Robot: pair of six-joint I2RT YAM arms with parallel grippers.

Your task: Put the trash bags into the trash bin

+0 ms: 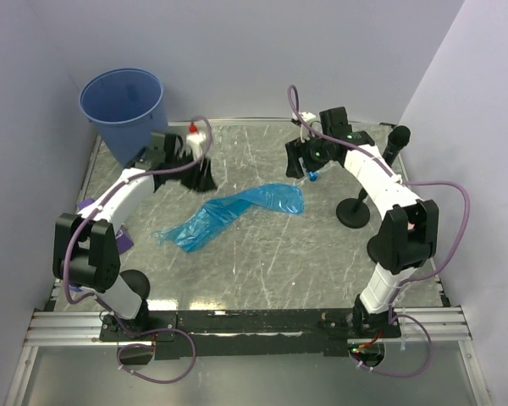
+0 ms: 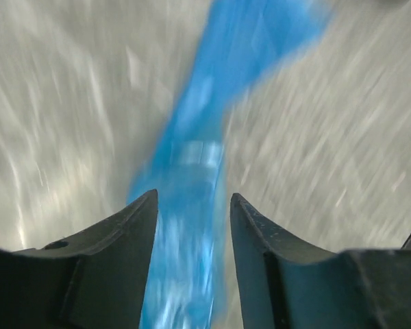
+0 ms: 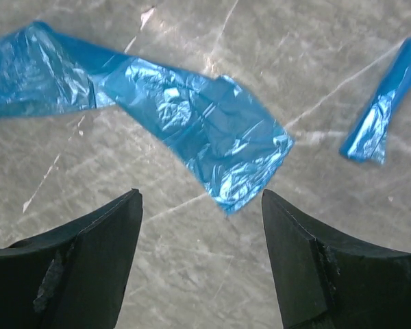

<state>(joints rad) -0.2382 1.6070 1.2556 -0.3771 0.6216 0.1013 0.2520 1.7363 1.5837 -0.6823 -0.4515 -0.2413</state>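
Trash bag [image 1: 237, 211] is seen flat at mid-table, the trash bin [image 1: 123, 106] at the far left. Both pincers are spread and empty: left gripper [image 2: 194, 199] over the strip, right gripper [image 3: 200, 199] over its right end. A bunched fold should be pinched low.

Trash bag [image 1: 233, 213] on table [image 1: 262, 262] centre, trash bin [image 1: 124, 106] far-left corner.

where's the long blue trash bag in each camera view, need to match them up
Top external: the long blue trash bag lies mid-table, slanting from lower left to upper right.
Left wrist: it shows as a blurred blue strip running from the top down through the centre.
Right wrist: it lies crumpled across the upper left, its end near the centre.
Shared landmark: the scratched grey table beneath it.
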